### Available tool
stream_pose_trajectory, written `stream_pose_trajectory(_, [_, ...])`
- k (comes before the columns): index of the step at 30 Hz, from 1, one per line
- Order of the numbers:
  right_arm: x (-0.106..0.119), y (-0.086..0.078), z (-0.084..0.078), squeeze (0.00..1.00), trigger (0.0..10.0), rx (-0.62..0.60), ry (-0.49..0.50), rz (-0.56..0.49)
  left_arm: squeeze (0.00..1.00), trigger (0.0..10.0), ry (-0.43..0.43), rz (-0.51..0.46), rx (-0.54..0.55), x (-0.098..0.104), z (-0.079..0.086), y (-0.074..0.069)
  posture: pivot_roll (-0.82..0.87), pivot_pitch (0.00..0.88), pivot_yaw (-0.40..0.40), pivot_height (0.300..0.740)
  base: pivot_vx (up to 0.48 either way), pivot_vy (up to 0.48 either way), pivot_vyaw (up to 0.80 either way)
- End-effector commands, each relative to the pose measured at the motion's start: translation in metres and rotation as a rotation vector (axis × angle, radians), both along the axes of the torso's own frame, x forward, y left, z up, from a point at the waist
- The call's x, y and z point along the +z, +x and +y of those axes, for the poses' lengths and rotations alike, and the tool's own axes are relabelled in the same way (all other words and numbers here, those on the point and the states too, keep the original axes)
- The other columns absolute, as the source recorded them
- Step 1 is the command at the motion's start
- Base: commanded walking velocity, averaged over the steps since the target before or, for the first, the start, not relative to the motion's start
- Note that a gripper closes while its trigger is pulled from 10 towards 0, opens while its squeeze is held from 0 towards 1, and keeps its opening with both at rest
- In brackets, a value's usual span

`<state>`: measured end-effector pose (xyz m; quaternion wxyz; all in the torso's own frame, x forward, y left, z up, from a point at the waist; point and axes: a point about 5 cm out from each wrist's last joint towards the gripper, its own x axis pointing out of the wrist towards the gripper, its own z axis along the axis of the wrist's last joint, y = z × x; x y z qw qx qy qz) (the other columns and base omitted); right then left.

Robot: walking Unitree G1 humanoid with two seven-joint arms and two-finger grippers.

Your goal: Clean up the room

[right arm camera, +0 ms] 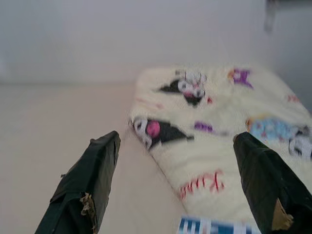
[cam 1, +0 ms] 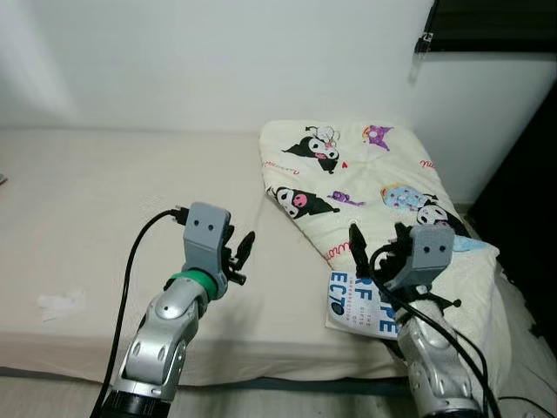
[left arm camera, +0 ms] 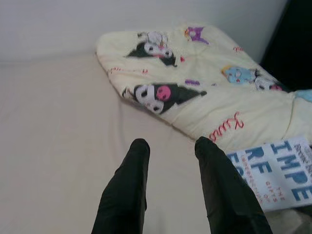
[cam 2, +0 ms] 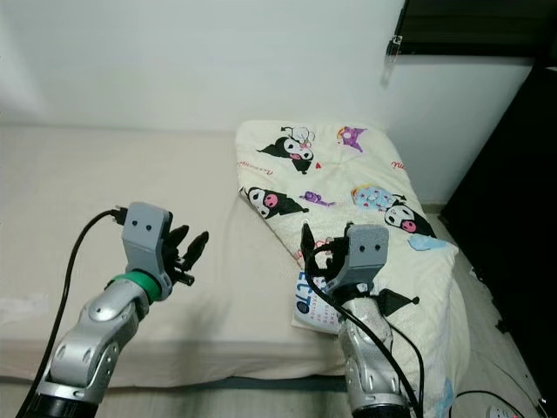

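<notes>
Left eye view: both grippers hover over the beige bed [cam 1: 87,192], jaws open and empty. The right gripper [cam 1: 376,246] hangs above a white, blue-lettered book [cam 1: 357,300] at the near edge of the folded cream cartoon-print blanket [cam 1: 365,174]; the left gripper [cam 1: 242,252] is beside it.

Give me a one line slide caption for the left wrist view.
Left gripper open above the beige bed, facing a cartoon-print blanket and a blue-lettered book.
</notes>
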<state>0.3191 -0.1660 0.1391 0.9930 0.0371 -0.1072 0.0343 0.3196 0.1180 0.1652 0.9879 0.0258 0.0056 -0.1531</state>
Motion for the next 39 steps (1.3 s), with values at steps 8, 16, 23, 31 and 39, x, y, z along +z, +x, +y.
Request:
stream_pose_trajectory(8, [-0.021,-0.008,-0.008,0.00,10.0,-0.040,0.002,0.079,0.00,10.0,0.029,0.045,-0.028,-0.016,-0.004,-0.006,-0.16,0.075,0.117,0.690,0.000,0.000,0.00])
stream_pose_trajectory(16, [-0.021,-0.007,-0.010,0.00,10.0,-0.051,-0.002,0.076,0.00,10.0,0.033,0.043,-0.034,-0.016,-0.005,-0.006,-0.16,0.083,0.118,0.655,0.000,0.000,0.00])
stream_pose_trajectory(23, [-0.022,-0.007,-0.012,0.00,10.0,-0.061,0.003,0.077,0.00,10.0,0.035,0.042,-0.039,-0.016,-0.005,-0.006,-0.16,0.086,0.123,0.625,0.000,0.000,0.00])
stream_pose_trajectory(31, [-0.022,-0.007,-0.013,0.00,10.0,-0.069,0.009,0.078,0.00,10.0,0.037,0.042,-0.042,-0.016,-0.004,-0.006,-0.15,0.087,0.128,0.600,0.000,0.000,0.00])
stream_pose_trajectory(39, [-0.022,-0.006,-0.017,0.00,10.0,-0.081,0.021,0.079,0.00,10.0,0.039,0.043,-0.043,-0.015,-0.004,-0.005,-0.15,0.091,0.132,0.565,0.000,0.000,0.00])
